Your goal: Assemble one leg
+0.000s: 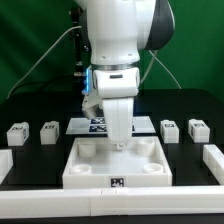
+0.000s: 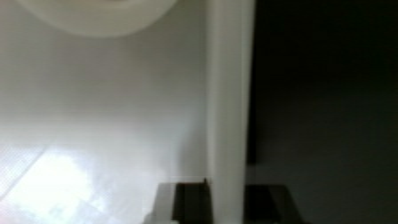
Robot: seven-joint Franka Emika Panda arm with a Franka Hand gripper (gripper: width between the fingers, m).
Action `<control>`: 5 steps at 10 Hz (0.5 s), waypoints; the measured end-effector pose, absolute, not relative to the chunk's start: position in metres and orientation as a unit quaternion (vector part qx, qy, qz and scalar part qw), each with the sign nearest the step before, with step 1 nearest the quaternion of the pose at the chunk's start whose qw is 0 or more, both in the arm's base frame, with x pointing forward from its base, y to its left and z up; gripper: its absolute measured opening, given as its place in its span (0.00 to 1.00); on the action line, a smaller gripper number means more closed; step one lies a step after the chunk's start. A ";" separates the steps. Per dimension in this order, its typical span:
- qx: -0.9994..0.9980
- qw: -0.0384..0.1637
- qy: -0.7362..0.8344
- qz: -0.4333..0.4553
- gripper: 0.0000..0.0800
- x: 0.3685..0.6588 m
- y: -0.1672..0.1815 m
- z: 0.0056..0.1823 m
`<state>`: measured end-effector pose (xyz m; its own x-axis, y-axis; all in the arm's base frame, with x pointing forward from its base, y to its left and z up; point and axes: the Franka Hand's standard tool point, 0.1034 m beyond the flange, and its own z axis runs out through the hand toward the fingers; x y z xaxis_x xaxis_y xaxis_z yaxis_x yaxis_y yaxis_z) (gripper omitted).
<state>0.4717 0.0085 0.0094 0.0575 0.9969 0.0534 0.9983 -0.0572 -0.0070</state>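
Wrist view puts the gripper astride a thin upright white wall: one dark fingertip shows on one side of it and another on the far side, and they pinch the wall. We take that wall for the rim of the tabletop, whose floor and one round socket fill most of the picture. No leg sits between the jaws. In the exterior view the nearest leg stands on the table just beyond the tabletop's back corner, off to the exterior view's right of the gripper — three more stand in the same row. Each is too stubby for us to read a long axis. We judge the coming move must keep hold of the rim and drag the tabletop sideways.
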 end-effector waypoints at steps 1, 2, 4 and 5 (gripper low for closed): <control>-0.731 0.019 -0.682 -0.023 0.08 0.482 0.017 0.009; -0.729 0.018 -0.684 -0.028 0.08 0.490 0.025 0.010; -0.726 0.025 -0.687 -0.023 0.08 0.494 0.043 0.010; -0.725 0.026 -0.688 -0.023 0.08 0.494 0.055 0.010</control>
<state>0.4941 0.0550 0.0097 0.0524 0.9962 0.0689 0.9986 -0.0522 -0.0053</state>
